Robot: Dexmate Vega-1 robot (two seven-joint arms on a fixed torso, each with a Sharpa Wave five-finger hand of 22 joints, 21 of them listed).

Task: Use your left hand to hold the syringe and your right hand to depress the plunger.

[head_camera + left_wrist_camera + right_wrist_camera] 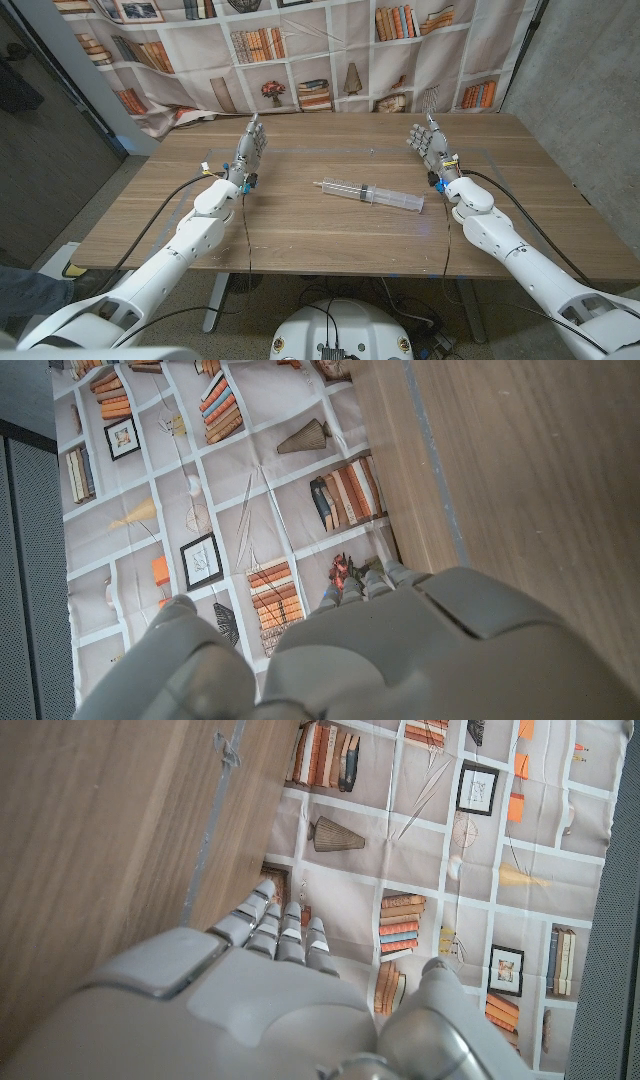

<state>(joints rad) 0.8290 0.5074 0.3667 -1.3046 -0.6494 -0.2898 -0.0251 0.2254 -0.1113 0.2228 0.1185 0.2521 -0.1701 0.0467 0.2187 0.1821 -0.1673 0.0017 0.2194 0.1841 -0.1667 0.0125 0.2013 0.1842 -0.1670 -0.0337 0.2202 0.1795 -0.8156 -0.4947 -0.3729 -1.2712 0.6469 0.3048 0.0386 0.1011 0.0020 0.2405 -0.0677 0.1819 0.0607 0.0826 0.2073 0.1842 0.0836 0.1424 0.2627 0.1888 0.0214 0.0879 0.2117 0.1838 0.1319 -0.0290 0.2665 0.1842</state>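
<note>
A clear plastic syringe [371,195] lies on its side in the middle of the wooden table [300,235], its nozzle end toward the left and its plunger end toward the right. My left hand [250,147] stands at the table's left part, well apart from the syringe, fingers straight and holding nothing. My right hand [430,143] stands on the right, a little beyond the syringe's plunger end, also with straight fingers and empty. In the left wrist view the back of my left hand [400,650] is seen, and in the right wrist view the back of my right hand [250,1000].
A cloth printed with bookshelves [300,50] hangs behind the table's far edge. Thin tape lines [470,152] mark a rectangle on the tabletop. Black cables [180,190] run along both arms.
</note>
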